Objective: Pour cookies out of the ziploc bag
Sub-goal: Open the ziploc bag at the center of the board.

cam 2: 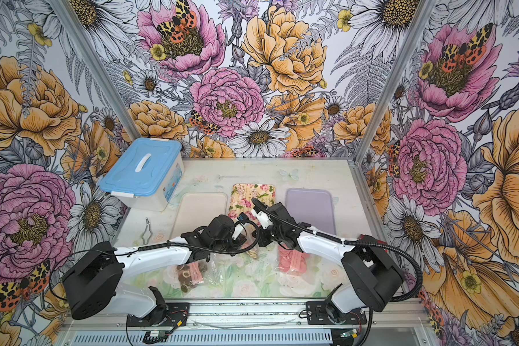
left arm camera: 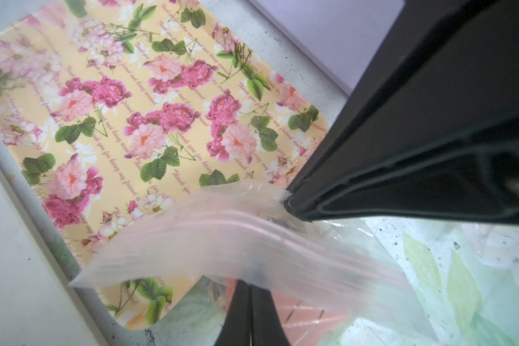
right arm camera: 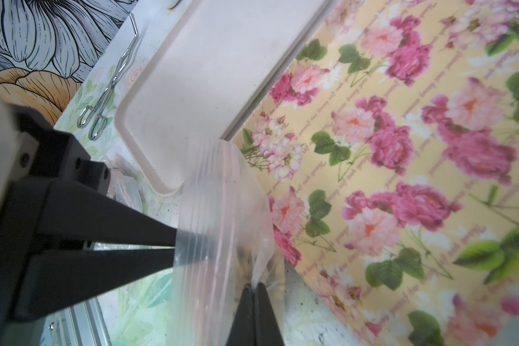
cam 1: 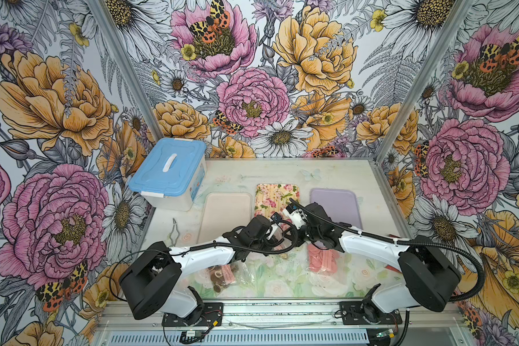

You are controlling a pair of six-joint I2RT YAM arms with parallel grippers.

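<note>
The clear ziploc bag (cam 1: 277,239) hangs between my two arms just in front of the floral tray (cam 1: 277,194). My left gripper (left arm camera: 250,311) is shut on the bag's zip strip (left arm camera: 222,239). My right gripper (right arm camera: 254,289) is shut on a fold of the bag's film (right arm camera: 252,209) beside the strip. A few cream and brown cookies (cam 2: 253,254) show low in the bag, under the wrists. Most of the bag is hidden by the arms in both top views. The floral tray (left arm camera: 132,119) holds nothing that I can see.
A cream tray (cam 1: 225,215) and a lilac tray (cam 1: 336,206) flank the floral one. A blue-lidded box (cam 1: 171,170) stands at the back left, metal tongs (cam 1: 174,230) lie near it. Two other bags lie in front: brown and pink biscuits (cam 1: 222,275), pink discs (cam 1: 322,257).
</note>
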